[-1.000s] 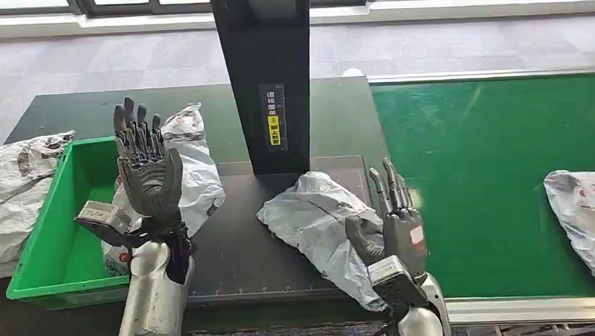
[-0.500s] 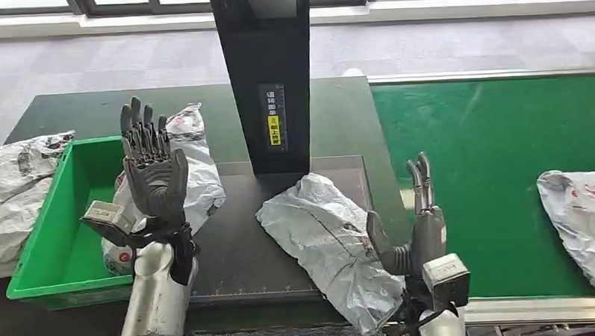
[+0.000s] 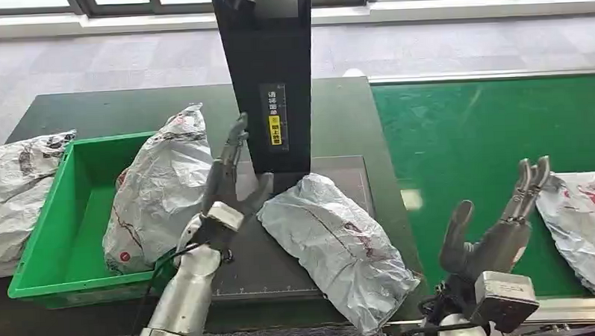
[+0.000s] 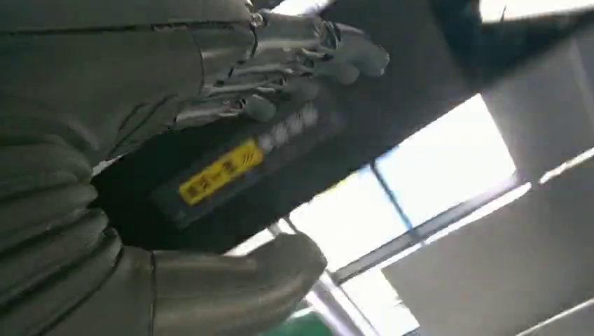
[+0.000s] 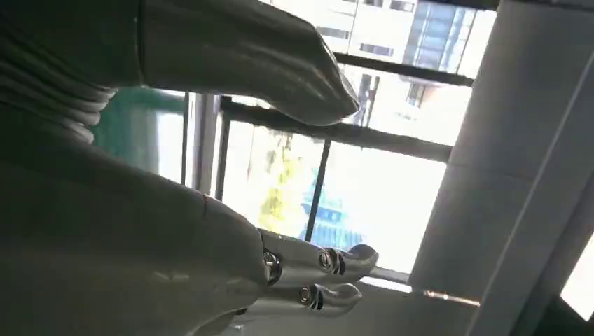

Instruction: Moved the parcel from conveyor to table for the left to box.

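Heads up: your left hand, fingers spread and empty, sits beside the grey parcel. That parcel overhangs the counter front edge, so a clumsy nudge could tip it off. Right hand is wide open too.

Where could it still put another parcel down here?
The green belt is bare between the black post and the parcel at its right edge. The bin has room along its left side. The dark mat is crowded by the middle parcel and left hand.

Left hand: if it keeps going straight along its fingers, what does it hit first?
Probably the black post: the left hand points up toward it, open, and the wrist view shows its yellow label just past the fingertips. Depth is unclear.
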